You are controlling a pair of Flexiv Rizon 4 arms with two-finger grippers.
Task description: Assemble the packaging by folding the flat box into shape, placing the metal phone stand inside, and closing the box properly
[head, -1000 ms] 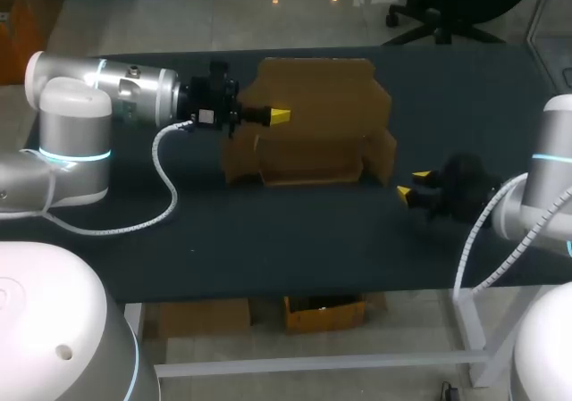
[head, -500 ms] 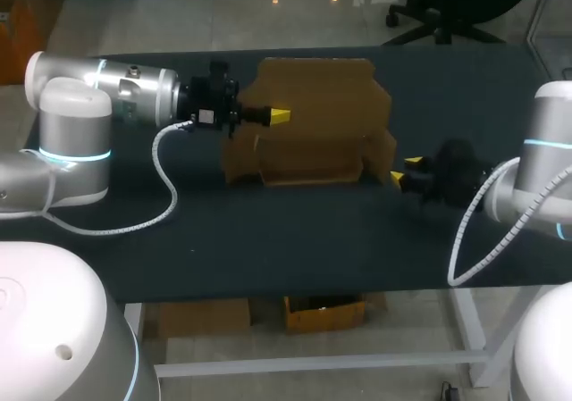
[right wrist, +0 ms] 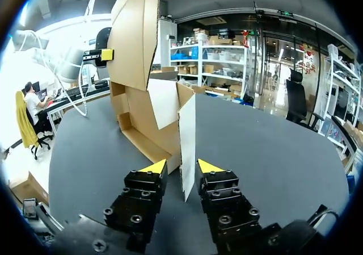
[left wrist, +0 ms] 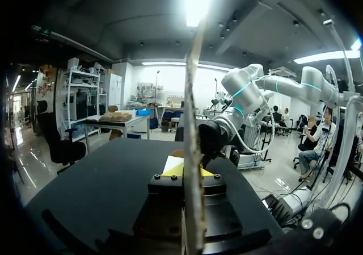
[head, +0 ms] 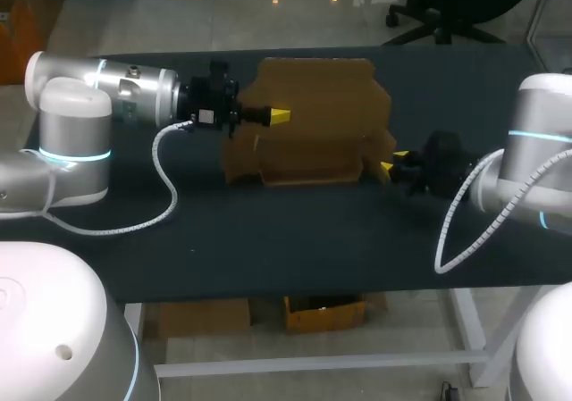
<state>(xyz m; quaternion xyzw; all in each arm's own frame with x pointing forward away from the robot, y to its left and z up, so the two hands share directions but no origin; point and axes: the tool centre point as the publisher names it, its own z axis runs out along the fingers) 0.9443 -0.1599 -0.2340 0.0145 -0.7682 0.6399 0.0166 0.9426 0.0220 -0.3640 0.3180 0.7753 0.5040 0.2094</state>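
Half-folded cardboard box (head: 308,146) on table (head: 268,240) centre; left gripper (head: 279,115) clamped on its upright rear panel (head: 313,88); right gripper (right wrist: 181,165) nearer side flap (right wrist: 188,136): flap stands vertical, edge-on between parted fingers, not yet pinched

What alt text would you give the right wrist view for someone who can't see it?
The right gripper sits open, its yellow tips either side of an upright side flap of a half-folded cardboard box on a dark table. Beyond, the left gripper holds the box's tall back panel upright.
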